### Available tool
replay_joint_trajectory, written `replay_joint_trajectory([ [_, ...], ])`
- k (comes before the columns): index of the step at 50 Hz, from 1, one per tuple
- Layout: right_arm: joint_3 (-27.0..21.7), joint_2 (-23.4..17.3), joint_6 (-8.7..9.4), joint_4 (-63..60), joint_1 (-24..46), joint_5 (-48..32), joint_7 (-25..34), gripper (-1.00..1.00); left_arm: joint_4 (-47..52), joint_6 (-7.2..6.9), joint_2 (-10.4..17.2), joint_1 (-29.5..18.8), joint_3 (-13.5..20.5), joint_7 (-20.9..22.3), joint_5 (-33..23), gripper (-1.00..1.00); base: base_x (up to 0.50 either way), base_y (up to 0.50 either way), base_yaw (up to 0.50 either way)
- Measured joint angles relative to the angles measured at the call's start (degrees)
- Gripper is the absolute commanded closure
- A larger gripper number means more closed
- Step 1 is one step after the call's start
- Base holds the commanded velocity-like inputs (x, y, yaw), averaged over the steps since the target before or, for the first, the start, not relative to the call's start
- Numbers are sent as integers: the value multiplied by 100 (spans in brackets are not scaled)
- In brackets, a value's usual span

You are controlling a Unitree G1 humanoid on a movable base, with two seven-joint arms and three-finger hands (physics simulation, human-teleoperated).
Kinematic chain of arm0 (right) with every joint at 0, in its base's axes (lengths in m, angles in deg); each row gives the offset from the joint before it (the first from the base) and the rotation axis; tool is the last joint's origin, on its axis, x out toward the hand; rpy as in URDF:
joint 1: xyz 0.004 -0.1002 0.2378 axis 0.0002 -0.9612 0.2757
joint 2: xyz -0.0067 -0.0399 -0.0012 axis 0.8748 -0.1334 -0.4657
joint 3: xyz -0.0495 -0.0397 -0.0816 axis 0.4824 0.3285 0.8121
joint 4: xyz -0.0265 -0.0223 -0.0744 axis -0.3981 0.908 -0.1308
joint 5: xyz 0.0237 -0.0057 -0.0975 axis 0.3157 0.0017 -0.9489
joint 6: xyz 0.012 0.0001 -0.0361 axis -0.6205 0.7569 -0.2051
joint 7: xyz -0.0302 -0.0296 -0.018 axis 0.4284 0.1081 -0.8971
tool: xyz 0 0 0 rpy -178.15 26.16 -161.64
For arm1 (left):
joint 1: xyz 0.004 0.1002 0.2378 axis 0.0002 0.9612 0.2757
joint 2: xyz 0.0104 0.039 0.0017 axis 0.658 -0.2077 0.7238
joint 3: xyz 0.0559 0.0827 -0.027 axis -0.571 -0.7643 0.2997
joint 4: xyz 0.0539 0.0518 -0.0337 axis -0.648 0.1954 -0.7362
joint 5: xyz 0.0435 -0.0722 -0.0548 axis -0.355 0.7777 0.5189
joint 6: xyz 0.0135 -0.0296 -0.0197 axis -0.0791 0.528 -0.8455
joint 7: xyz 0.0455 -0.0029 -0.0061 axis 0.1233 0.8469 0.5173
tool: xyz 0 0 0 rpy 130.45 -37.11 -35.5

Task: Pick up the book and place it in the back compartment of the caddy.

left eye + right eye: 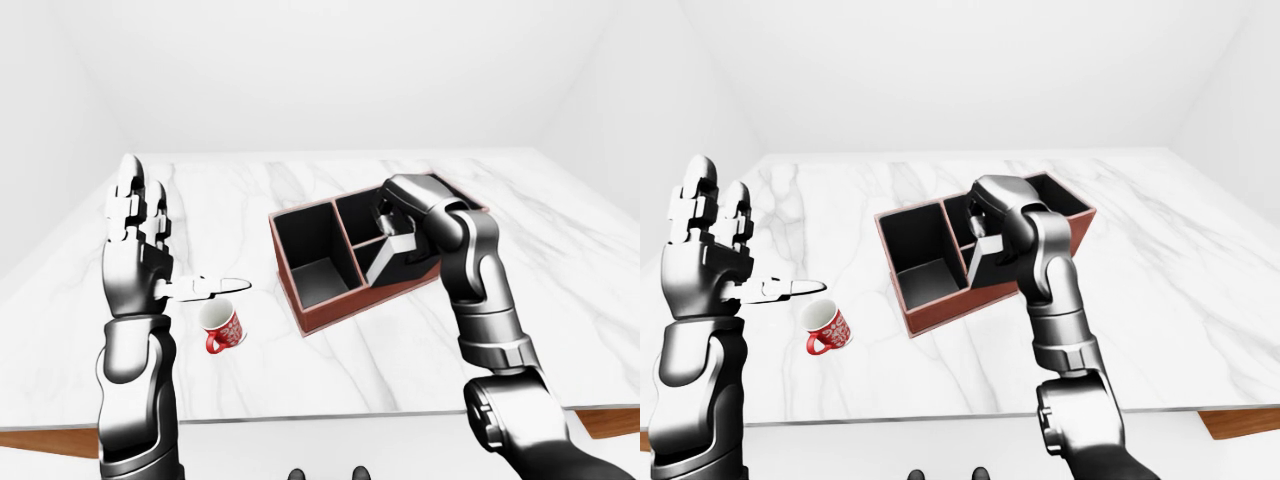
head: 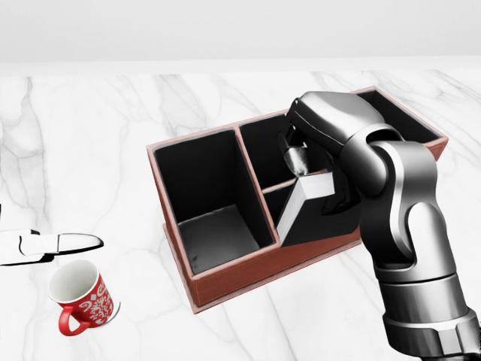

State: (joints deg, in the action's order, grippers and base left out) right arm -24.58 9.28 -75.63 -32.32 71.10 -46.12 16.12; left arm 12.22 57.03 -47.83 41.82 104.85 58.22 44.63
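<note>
The red-brown caddy (image 2: 225, 280) with black compartments lies on the marble table in the middle of the head view. My right hand (image 2: 299, 155) is shut on the top end of the grey book (image 2: 302, 200). The book tilts steeply, its lower end still above the small middle compartment nearest the view's bottom. My right forearm hides part of the caddy's right compartment. Far from the caddy, my left hand (image 1: 175, 250) is raised at the left of the left-eye view, fingers spread open and empty.
A red mug (image 2: 80, 298) with a white pattern stands upright at the lower left of the head view, just under my left thumb (image 2: 52, 245). The table's near edge (image 1: 330, 420) runs along the bottom of the left-eye view.
</note>
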Motion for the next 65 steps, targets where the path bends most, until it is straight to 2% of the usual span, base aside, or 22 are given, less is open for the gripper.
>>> replay_joint_trajectory([
  [26, 34, -2, 0, 773, 454, -40, -29, 100, -3, 0, -11, 18, -14, -1, -17, -100, 0, 0, 0],
  [49, 58, -97, 0, 1890, 1226, 169, -447, 100, -3, 0, -10, 10, -12, -2, -16, -100, 0, 0, 0],
  [65, 114, -157, 0, 2794, 1594, 182, -977, 100, -2, 0, -1, 0, 1, -8, 1, -100, 0, 0, 0],
])
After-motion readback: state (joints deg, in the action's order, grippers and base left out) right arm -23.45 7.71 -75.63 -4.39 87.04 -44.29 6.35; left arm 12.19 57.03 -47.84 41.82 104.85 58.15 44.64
